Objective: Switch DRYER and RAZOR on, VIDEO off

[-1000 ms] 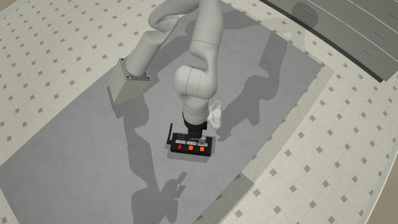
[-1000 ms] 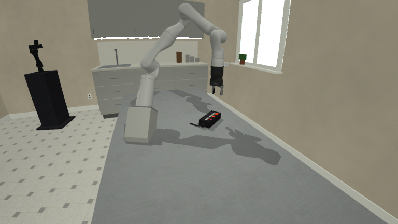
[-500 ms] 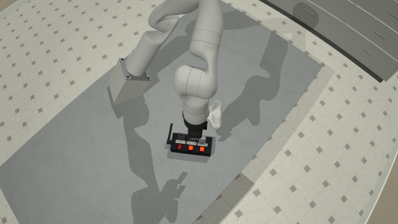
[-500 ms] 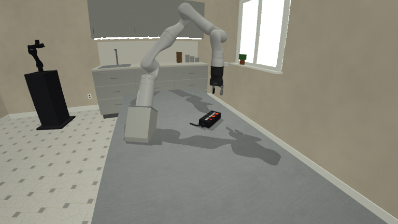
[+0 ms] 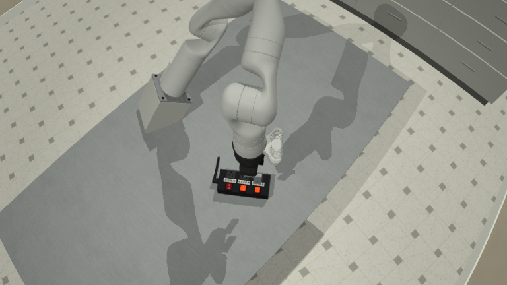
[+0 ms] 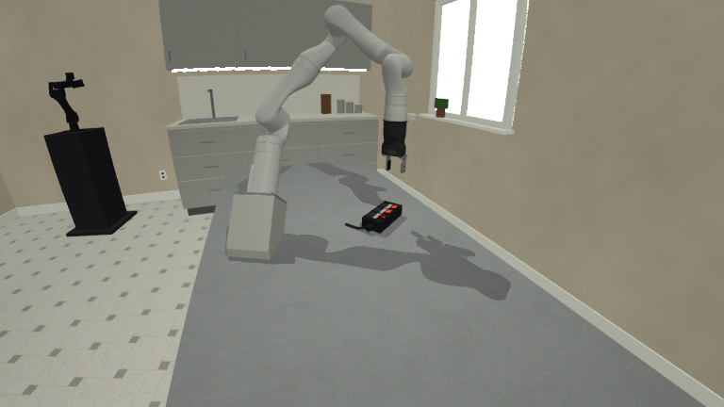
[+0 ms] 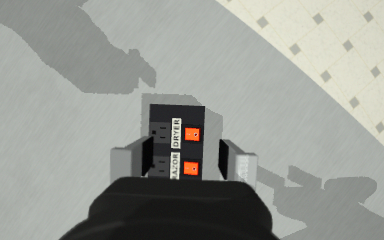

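A black power strip (image 5: 243,184) (image 6: 383,213) (image 7: 177,142) lies flat on the grey table (image 5: 111,192) (image 6: 347,317), right way up. It has three labelled switches. The RAZOR switch (image 5: 243,188) (image 7: 190,168) and the DRYER switch (image 5: 257,189) (image 7: 192,134) glow bright orange. The VIDEO switch (image 5: 228,186) is a darker red. My gripper (image 6: 395,164) (image 7: 186,152) is open and empty. It hangs well above the strip, over its RAZOR and DRYER end. The VIDEO switch is hidden in the wrist view.
The arm's base block (image 5: 164,108) (image 6: 255,223) stands on the table to the left of the strip. A short black cord stub (image 5: 216,169) sticks out at the strip's VIDEO end. The table's right edge (image 6: 480,242) runs along the wall.
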